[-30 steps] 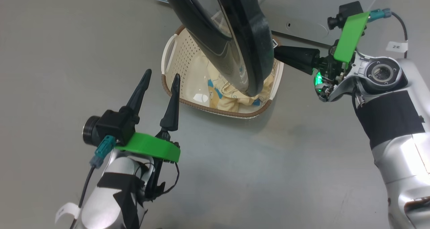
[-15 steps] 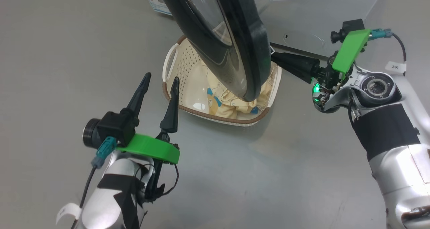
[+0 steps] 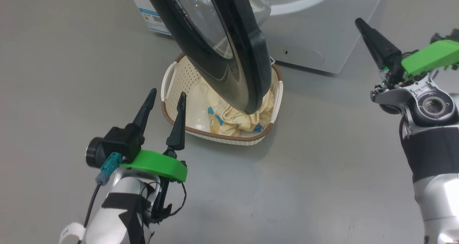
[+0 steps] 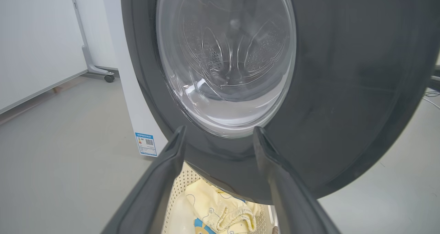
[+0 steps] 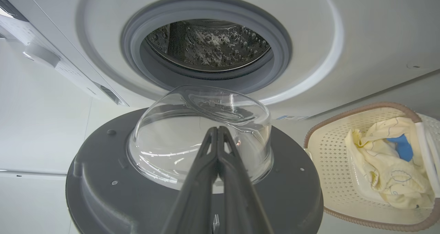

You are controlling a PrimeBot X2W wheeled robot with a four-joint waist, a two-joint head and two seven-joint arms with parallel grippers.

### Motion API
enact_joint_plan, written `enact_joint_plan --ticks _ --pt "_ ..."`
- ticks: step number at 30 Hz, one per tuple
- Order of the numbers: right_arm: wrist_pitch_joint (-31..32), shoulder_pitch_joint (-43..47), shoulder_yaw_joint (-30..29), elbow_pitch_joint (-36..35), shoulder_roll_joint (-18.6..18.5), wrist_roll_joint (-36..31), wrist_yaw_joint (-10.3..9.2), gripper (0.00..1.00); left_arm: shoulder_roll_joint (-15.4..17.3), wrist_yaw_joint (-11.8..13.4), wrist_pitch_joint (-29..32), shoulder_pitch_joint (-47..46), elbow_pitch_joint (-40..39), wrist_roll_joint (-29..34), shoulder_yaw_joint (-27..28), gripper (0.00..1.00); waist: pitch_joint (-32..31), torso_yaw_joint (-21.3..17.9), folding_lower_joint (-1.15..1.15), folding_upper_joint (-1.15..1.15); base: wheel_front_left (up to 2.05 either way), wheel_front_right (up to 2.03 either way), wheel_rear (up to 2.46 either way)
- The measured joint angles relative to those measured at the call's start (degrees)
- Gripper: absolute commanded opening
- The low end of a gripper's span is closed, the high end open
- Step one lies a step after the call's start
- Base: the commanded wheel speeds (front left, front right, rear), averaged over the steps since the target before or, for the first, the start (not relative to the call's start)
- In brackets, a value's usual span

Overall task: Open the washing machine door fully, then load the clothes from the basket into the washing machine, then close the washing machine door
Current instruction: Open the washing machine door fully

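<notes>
While the black-rimmed round glass door [image 3: 245,54] stands open above the cream perforated plastic basket [image 3: 222,134], the left gripper [image 3: 168,92] spreads wide, empty; the right gripper [image 3: 359,22] is pressed closed, empty.

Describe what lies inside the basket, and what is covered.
Inside the basket lie the clothes, pale yellow with blue patches. The washing machine door covers its far part in the head view; the bottom beneath the clothes is hidden.

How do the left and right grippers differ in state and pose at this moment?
The left gripper is open, its fingers spread apart; the right gripper is shut, fingers pressed together. The left gripper points at the washing machine door; the right gripper is on the door's other side, aimed at the washing machine. Both hold nothing.
</notes>
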Motion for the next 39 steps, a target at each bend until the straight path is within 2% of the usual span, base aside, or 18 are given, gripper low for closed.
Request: enact_joint_plan --ticks 2,3,4,5,11,12,15,17,23,32,39 --pt "-6.6 2.3 -1.0 -2.5 -1.1 -3.8 0.00 0.00 0.0 0.0 0.0 0.7 0.6 0.6 1.2 1.00 -1.3 -0.9 0.00 0.00 0.00 0.00 0.00" --pt "-8.5 3.0 -1.8 -3.1 -1.3 -4.5 0.00 0.70 0.1 -0.1 0.0 0.9 0.9 0.8 1.5 1.00 -1.8 -1.2 0.00 0.00 0.00 0.00 0.00" --pt "-10.4 3.9 -2.2 -3.8 -1.7 -5.4 0.00 0.97 0.1 -0.1 0.0 1.1 1.2 1.3 1.7 1.00 -2.3 -1.5 0.00 0.00 0.00 0.00 0.00" --pt "-12.1 4.9 -2.1 -4.3 -2.2 -7.2 0.00 1.00 0.1 -0.3 0.0 1.4 1.3 1.6 1.8 1.00 -2.8 -1.8 0.00 0.00 0.00 0.00 0.00" --pt "-21.4 10.9 -2.2 -6.0 -4.4 -15.8 0.00 1.00 0.1 -1.0 0.0 3.3 3.2 2.8 3.1 1.00 -6.1 -3.5 0.00 0.00 0.00 0.00 0.00" --pt "-24.7 12.9 -2.1 -6.0 -5.3 -19.9 0.00 1.00 0.2 -1.1 0.0 3.7 3.4 3.0 3.3 1.00 -7.1 -4.1 0.00 0.00 0.00 0.00 0.00" --pt "-28.8 15.5 -1.4 -6.2 -7.0 -28.1 0.00 1.00 0.2 -1.5 0.0 4.3 4.0 3.4 3.4 1.00 -8.6 -4.9 0.00 0.00 0.00 0.00 0.00" --pt "-30.0 16.2 -1.4 -6.2 -7.3 -30.7 0.00 1.00 0.3 -1.6 0.0 4.5 4.2 3.8 3.5 1.00 -9.0 -5.2 0.00 0.00 0.00 0.00 0.00" --pt "-34.6 21.5 -2.6 -8.0 -7.9 -46.3 0.00 1.00 0.7 -1.6 0.0 6.9 4.8 4.5 4.5 1.00 -11.6 -6.9 0.00 0.00 0.00 0.00 0.00" --pt "-33.6 33.4 -7.4 -16.2 -3.1 -61.8 0.00 1.00 1.0 -1.6 0.0 9.5 5.1 4.6 5.2 1.00 -14.6 -8.7 0.00 0.00 0.00 0.00 0.00" --pt "-31.6 41.5 -9.3 -24.5 1.3 -68.4 0.00 1.00 1.0 -1.6 0.0 10.1 5.3 4.6 5.4 1.00 -15.0 -9.4 0.00 0.00 0.00 0.00 0.00"
